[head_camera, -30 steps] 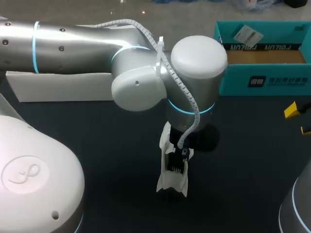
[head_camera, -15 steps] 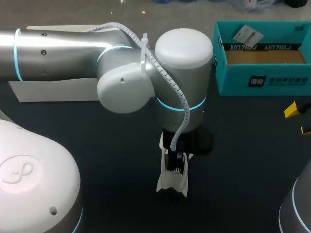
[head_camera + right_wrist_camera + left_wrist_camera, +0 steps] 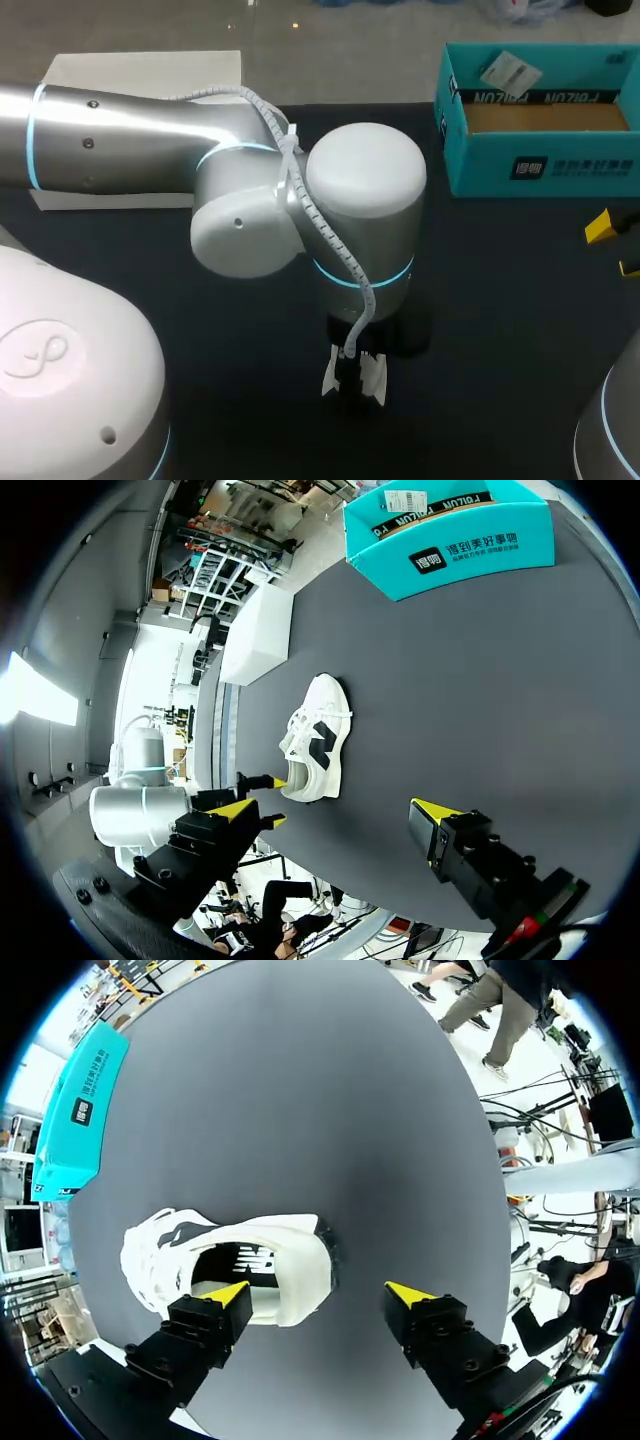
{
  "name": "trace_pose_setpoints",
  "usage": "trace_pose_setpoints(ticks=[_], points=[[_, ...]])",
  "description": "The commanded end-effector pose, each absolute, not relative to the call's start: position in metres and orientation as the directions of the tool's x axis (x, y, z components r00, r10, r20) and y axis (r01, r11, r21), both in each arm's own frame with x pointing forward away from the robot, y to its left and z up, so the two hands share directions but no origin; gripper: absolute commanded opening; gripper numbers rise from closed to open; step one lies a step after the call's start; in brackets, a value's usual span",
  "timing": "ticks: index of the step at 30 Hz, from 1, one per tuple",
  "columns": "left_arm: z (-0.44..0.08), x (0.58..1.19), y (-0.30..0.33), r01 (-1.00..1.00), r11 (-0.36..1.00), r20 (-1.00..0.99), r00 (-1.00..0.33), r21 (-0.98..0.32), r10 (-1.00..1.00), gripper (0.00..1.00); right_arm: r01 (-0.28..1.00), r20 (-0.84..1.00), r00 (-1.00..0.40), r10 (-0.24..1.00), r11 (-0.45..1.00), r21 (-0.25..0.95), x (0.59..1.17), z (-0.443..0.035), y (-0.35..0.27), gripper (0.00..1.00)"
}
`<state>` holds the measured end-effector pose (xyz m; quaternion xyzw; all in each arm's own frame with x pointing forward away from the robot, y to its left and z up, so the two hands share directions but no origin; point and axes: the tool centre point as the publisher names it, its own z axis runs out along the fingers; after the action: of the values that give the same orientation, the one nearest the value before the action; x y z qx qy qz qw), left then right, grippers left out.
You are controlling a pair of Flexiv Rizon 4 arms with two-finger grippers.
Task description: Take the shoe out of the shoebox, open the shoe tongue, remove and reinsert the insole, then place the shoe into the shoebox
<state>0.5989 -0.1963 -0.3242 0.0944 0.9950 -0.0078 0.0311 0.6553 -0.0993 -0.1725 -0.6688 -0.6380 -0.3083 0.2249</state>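
In the head view you get little of the white shoe (image 3: 374,383): your left arm covers all but one end, and the left gripper (image 3: 318,1297) is hidden there beneath the wrist. Its own wrist view shows the jaws spread wide and gripping nothing. One fingertip is over the shoe's mouth and the other over bare table (image 3: 400,1160); contact cannot be judged. The shoe lies on the table, well apart from the teal shoebox (image 3: 540,165). Your right gripper (image 3: 340,812) is also spread wide and empty.
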Motion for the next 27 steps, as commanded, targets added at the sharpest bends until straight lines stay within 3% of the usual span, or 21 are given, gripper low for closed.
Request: trace_pose_setpoints(ticks=[1, 27], points=[[-0.339, 0.604, -0.200, 0.189, 0.982, -0.056, -0.981, -0.018, 0.188, 1.00, 0.992, 0.699, -0.004, 0.715, -0.087, 0.095, 0.654, -0.173, -0.099, 1.00], [-0.401, 0.605, -0.198, 0.144, 0.990, -0.034, -0.989, -0.007, 0.143, 1.00, 0.992, 0.699, -0.004, 0.715, -0.087, 0.095, 0.654, -0.173, -0.099, 1.00]])
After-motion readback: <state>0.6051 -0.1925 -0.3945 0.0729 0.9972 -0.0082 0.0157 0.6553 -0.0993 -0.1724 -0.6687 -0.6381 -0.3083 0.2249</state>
